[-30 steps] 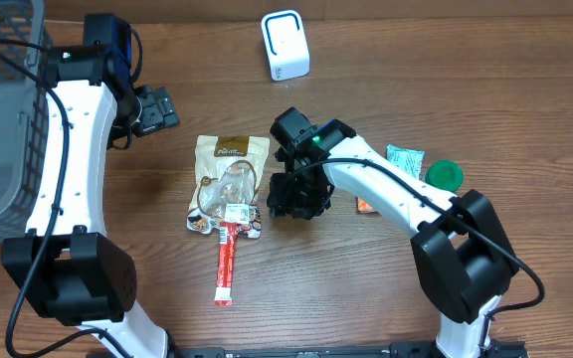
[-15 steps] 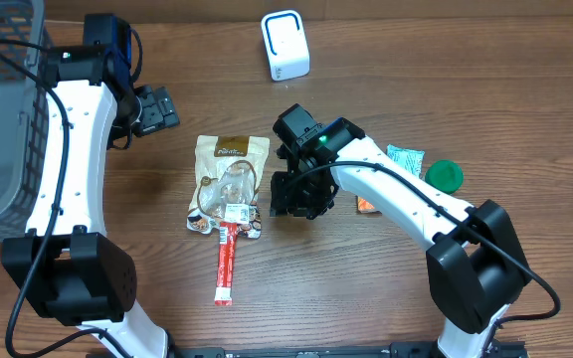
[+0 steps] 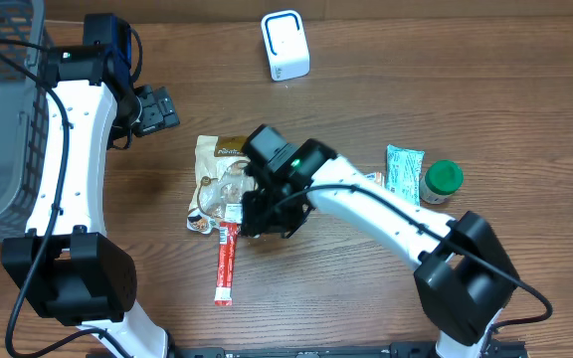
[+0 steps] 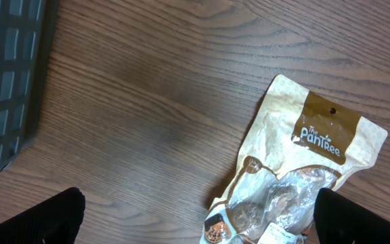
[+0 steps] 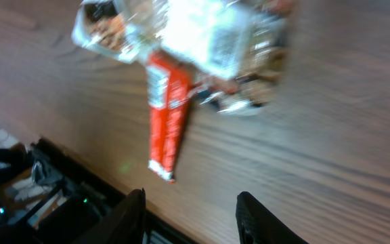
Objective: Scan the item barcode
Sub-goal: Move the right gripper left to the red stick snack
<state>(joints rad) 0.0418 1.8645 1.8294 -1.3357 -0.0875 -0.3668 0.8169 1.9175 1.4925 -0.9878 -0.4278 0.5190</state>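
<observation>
A: Brown wooden table [image 3: 525, 99]. The white scanner [image 3: 286, 45] is well beyond the snack pouch [image 3: 229, 157], at the far side.

B: Which item?

A: Can't tell, either the pouch or the red stick pack [image 3: 226, 267]. The stick's top touches the pouch's near edge and its long axis runs from there toward the robot.

B: Nearer arm?

A: Right. The right gripper [image 5: 189, 210] hangs over the pouch's near right corner. Its jaws are partly open with nothing in them. In the wrist view both the stick and the pouch lie ahead of the fingertips.

B: Left?

A: The left gripper [image 3: 159, 107] is off the pouch's far left corner, jaws spread wide and empty. I'd guess the right one takes it.
</observation>
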